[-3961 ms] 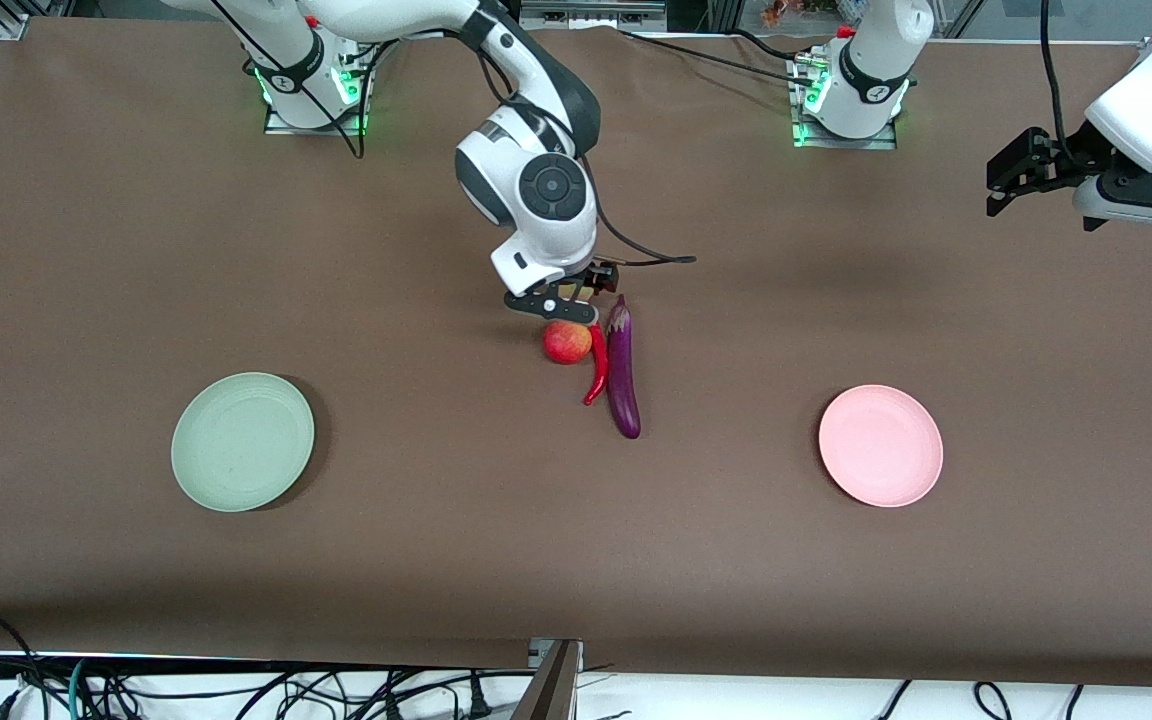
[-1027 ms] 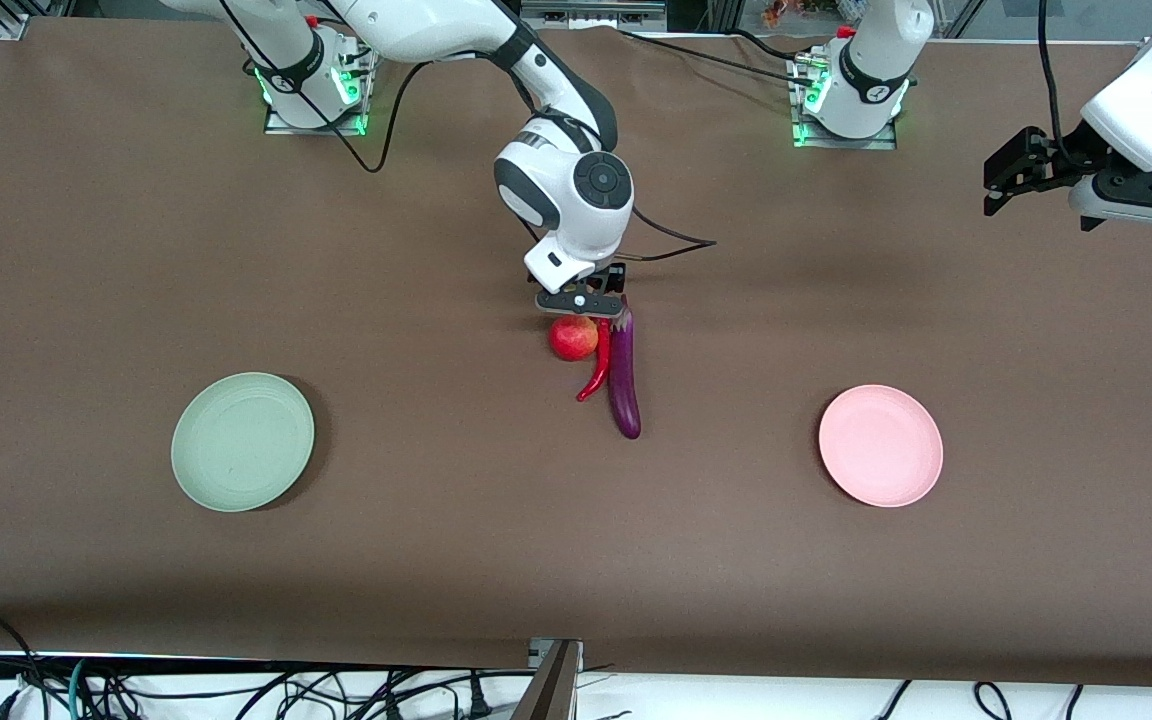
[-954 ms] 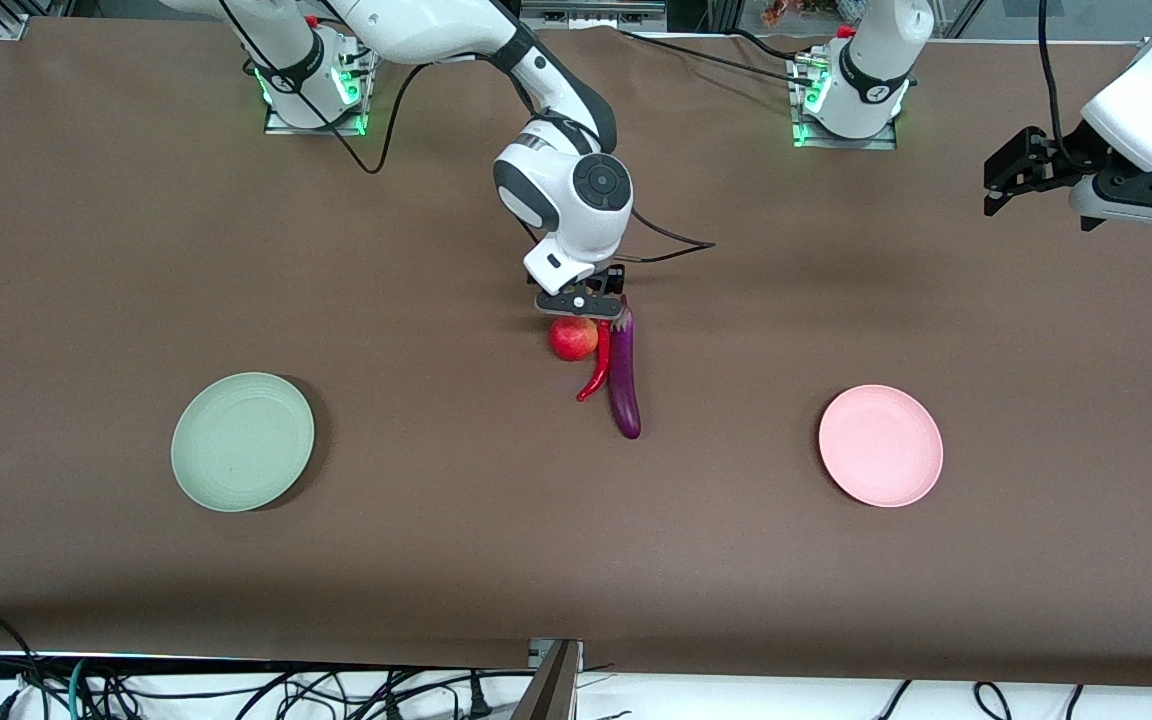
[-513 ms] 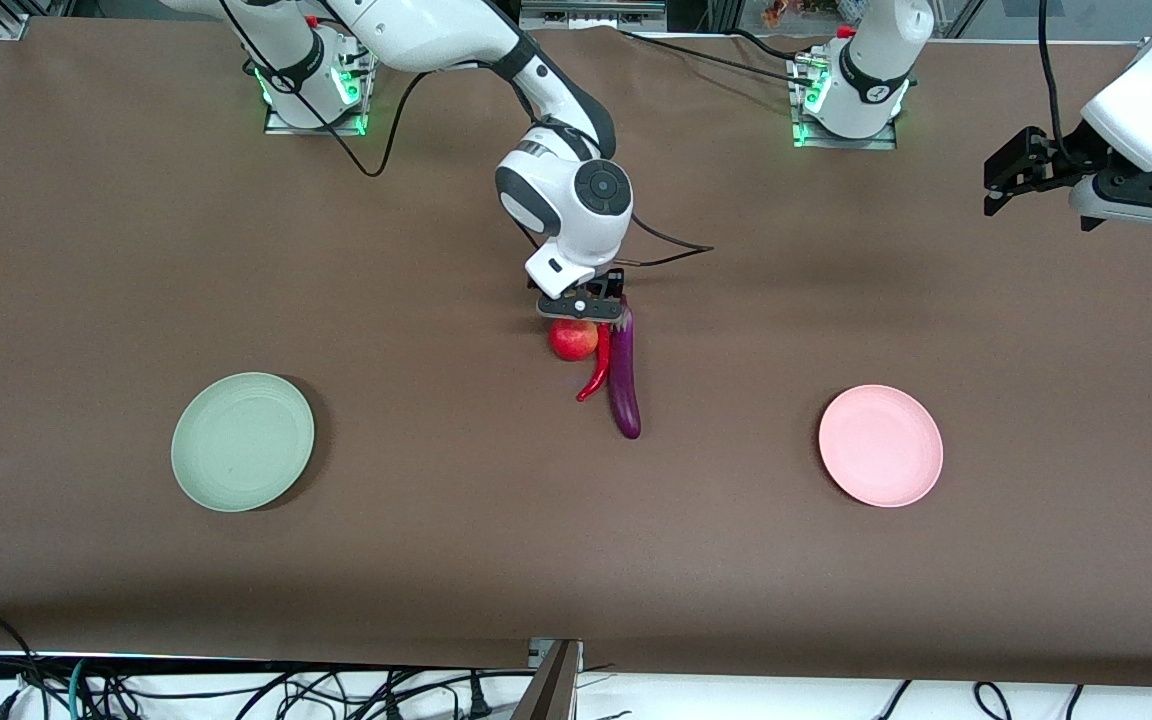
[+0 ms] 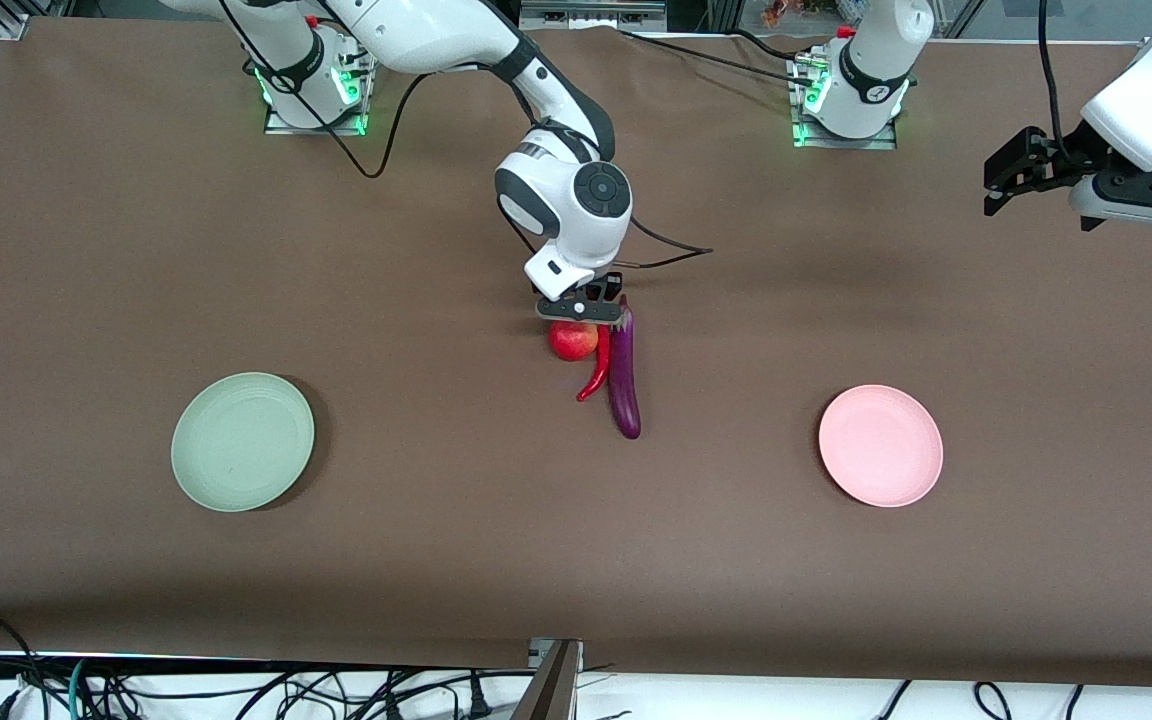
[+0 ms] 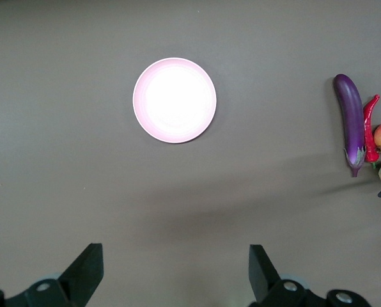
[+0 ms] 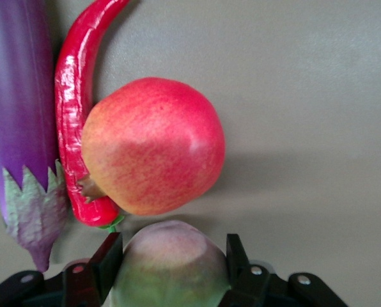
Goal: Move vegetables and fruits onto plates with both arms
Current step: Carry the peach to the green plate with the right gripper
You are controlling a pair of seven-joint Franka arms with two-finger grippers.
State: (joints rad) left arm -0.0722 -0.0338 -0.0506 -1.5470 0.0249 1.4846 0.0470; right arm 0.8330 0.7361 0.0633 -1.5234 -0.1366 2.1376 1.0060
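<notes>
So far nothing is delivered: the mint green plate (image 5: 243, 441) near the right arm's end and the pink plate (image 5: 880, 445) near the left arm's end lie bare. The right gripper (image 7: 171, 268), at mid-table, pinches the peach-like fruit (image 7: 172, 259) beside the red fruit (image 5: 573, 340), chili pepper (image 5: 596, 374) and eggplant (image 5: 623, 375). The left gripper (image 6: 176, 268) waits spread over brown table covering (image 5: 436, 560); cables (image 5: 236, 690) trail along the near edge.

Table cover (image 5: 136, 250): matt brown, cloth or paper, can't tell. Eggplant (image 5: 623, 372) and chili (image 5: 596, 375): glossy, smooth. Red fruit (image 7: 153, 146): finely speckled skin, soft sheen. Peach (image 7: 171, 262): dull, matt. Both plates (image 5: 243, 441) (image 5: 880, 445): matt, plastic-looking. Arm shells (image 5: 576, 205): glossy white plastic.
</notes>
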